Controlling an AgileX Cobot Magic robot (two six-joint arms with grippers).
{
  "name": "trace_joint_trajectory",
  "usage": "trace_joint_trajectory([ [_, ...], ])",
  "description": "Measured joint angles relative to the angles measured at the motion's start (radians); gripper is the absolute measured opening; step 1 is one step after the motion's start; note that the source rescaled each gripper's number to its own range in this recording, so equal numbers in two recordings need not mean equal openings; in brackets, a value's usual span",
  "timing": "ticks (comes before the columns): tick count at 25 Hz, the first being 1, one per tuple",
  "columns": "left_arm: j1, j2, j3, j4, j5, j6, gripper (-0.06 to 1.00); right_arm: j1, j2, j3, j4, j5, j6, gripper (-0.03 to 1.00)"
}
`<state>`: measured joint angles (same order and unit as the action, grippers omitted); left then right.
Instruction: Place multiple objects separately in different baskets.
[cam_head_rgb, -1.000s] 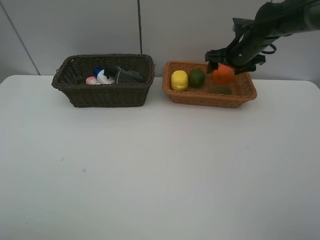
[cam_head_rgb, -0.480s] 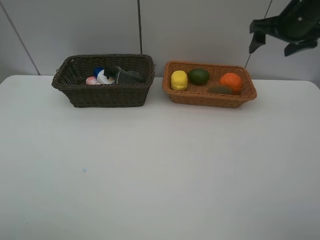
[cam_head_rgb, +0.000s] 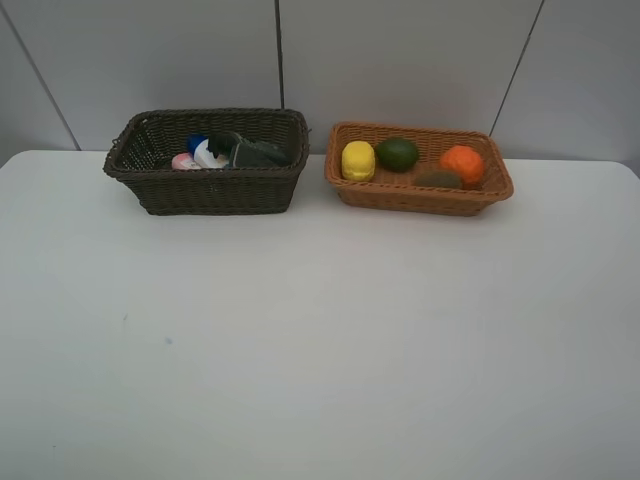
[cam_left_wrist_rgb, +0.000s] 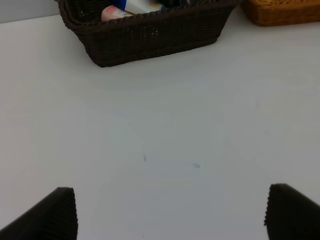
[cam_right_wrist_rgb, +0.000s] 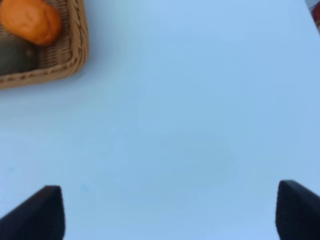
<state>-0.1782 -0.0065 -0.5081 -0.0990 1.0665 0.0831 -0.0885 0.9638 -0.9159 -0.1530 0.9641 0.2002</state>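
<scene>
Left gripper (cam_left_wrist_rgb: 170, 212): jaws spread wide, nothing between them, only the two dark fingertips showing in its own wrist view above bare white table (cam_head_rgb: 320, 340); not visible from the high camera. Right gripper (cam_right_wrist_rgb: 170, 212): likewise spread wide and empty, two dark fingertips over bare table, just off the end of the tan basket; also out of the high view. Dark brown basket (cam_head_rgb: 208, 160): woven wicker, rectangular, standing at the back left of the table near the wall. Contents, bunched toward its middle: a pink bottle (cam_head_rgb: 184, 161), a white bottle (cam_head_rgb: 210, 155) with a blue cap (cam_head_rgb: 196, 142), and a dark green bottle (cam_head_rgb: 255, 152) lying across them; how exactly they overlap cannot be made out. Light orange-tan basket (cam_head_rgb: 418, 168): woven wicker, rectangular, just beside the dark one on its right, a narrow gap between them. Contents, left to right: a yellow fruit (cam_head_rgb: 358, 160) against the left end, a green fruit (cam_head_rgb: 397, 153) beside it toward the back wall, a brown fruit (cam_head_rgb: 437, 179) lying low at the front, and an orange fruit (cam_head_rgb: 461, 163) at the right end, touching the brown one.
</scene>
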Motion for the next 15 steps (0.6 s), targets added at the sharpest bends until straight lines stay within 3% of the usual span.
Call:
trace_joint_trajectory([
  [9, 0.000, 0.000, 0.000, 0.000, 0.000, 0.000, 0.98, 0.000, -0.621, 0.244, 0.003, 0.090, 0.000, 1.00],
  [15, 0.000, 0.000, 0.000, 0.000, 0.000, 0.000, 0.98, 0.000, -0.865, 0.338, 0.013, 0.139, -0.035, 1.00],
])
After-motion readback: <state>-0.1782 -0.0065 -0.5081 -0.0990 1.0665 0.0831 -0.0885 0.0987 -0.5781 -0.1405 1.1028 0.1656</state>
